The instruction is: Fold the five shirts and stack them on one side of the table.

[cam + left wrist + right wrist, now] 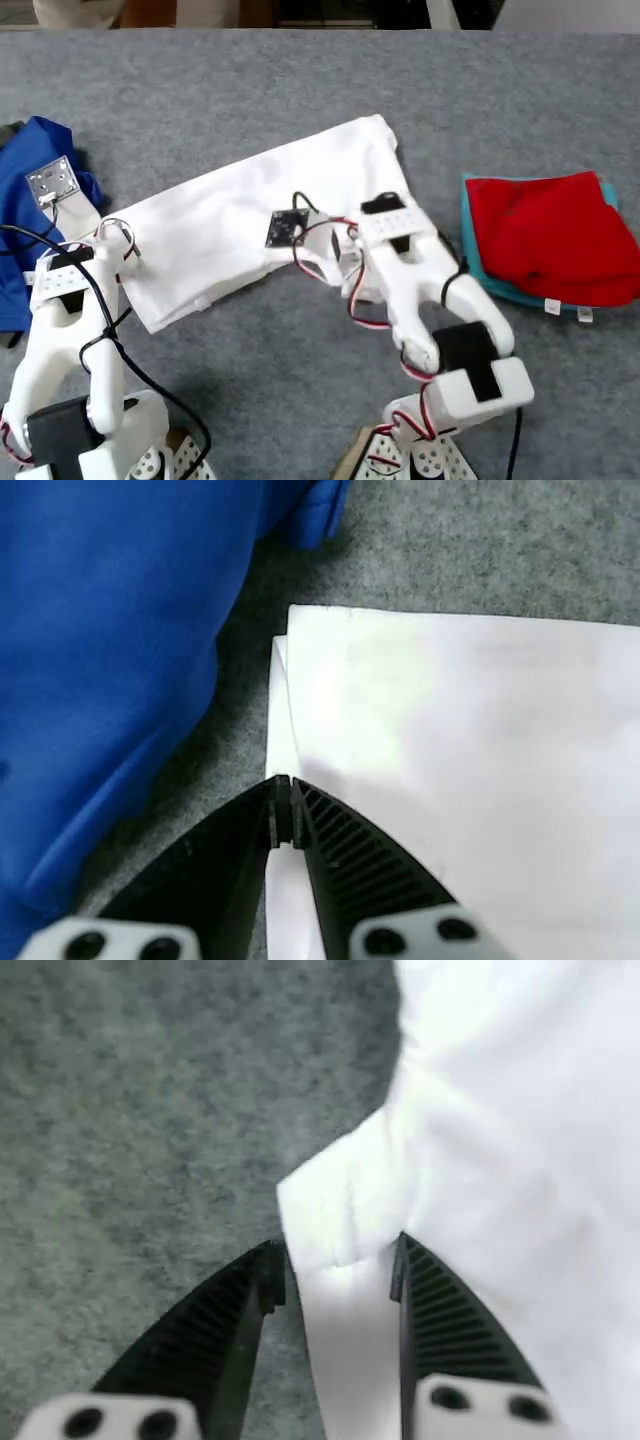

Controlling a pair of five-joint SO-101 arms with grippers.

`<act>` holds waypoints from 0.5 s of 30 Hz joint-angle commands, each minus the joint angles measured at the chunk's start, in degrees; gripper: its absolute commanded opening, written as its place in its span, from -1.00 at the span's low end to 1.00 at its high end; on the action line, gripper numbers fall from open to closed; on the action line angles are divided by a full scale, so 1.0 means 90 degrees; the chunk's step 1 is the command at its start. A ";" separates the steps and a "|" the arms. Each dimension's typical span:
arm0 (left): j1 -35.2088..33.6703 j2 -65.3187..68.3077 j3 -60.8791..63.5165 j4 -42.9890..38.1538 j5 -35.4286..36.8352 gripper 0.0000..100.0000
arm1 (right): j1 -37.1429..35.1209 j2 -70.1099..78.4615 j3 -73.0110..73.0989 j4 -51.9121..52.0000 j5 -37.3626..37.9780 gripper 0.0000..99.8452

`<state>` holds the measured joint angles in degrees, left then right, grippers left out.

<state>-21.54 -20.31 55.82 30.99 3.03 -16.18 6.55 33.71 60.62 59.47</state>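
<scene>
– Both arms stand at the tabletop's (300, 90) near edge, the left arm (70, 320) by the near-left corner and the right arm (420, 280) nearer the middle. The white shirt (270, 225) lies slantwise mid-tabletop and looks part-folded.
– The others?
– Blue shirt (30, 190) at the left edge. Red shirt (545, 235) on a teal shirt (470, 255) at the right edge.
– Left wrist view?
– Left tool (282, 815) has its jaws together, pinching the white shirt's edge, with the blue shirt just beside.
– Right wrist view?
– Right tool (335, 1260) has its jaws apart, straddling a doubled corner of the white shirt. Nothing is clamped.
– What could go wrong?
– If only the left side lifts, I'd expect the cloth to drag crooked and the fold to open. That thin pinch may slip, and a leftward sweep could snag the blue shirt.
– Room?
– Bare tabletop lies toward the far edge. The right-edge stack is well apart.
</scene>
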 commanded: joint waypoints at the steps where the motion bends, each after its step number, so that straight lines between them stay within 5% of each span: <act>1: -0.0010 -0.0024 -0.0293 -0.0029 0.0020 -0.96 | 0.0425 0.0405 -0.0493 0.0000 0.0332 -0.59; 5: -0.0010 -0.0024 -0.0293 -0.0029 0.0010 -0.96 | 0.0327 0.0630 -0.0747 0.0195 0.0547 -0.60; 11: -0.0010 -0.0024 -0.0293 -0.0029 0.0010 -0.96 | 0.0298 0.0737 -0.0874 0.0283 0.0606 -0.97; 15: -0.0010 -0.0024 -0.0293 -0.0029 0.0000 -0.96 | 0.0308 0.0747 -0.0991 0.0274 0.0586 -0.99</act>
<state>-21.54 -20.31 55.82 30.99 3.03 -14.95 12.97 25.54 62.55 64.40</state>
